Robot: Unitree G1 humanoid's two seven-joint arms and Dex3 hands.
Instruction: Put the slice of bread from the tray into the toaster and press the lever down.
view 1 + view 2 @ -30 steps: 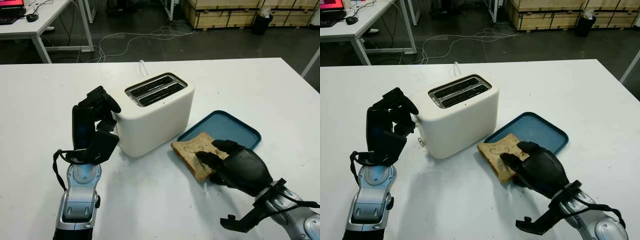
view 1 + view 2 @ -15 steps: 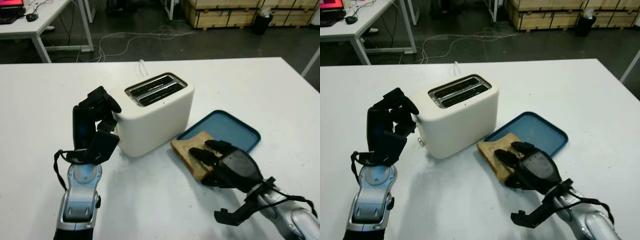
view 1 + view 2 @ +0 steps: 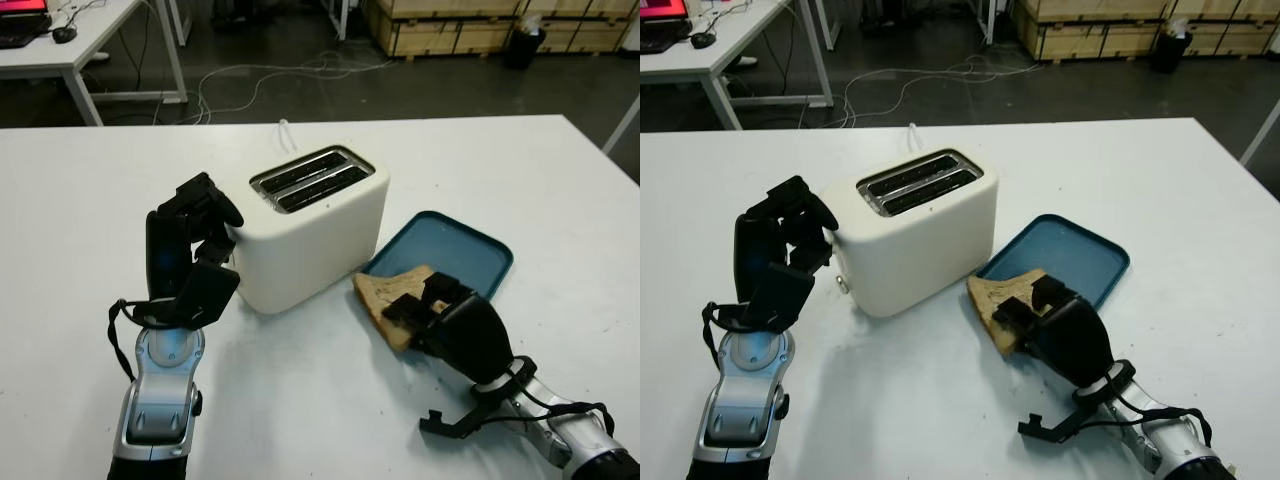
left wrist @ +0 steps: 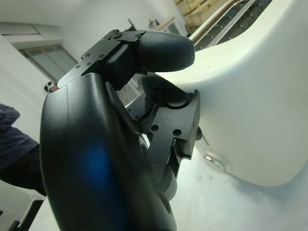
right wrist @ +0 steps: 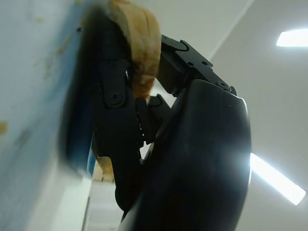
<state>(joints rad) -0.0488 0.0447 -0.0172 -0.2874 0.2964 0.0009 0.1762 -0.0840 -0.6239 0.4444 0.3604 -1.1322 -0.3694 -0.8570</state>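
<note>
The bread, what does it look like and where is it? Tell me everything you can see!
The slice of bread is light tan with a darker crust and small specks. It lies over the near edge of the blue tray, one end tipped up on it and the other end on the white table. The right hand has its black fingers closed on it, one on top and one below. The right wrist view shows its crust pinched between them.

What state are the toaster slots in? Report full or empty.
Empty. Both slots of the toaster show dark and bare from above, and the bread slice is outside it, gripped by the right hand at the tray's near edge.
</note>
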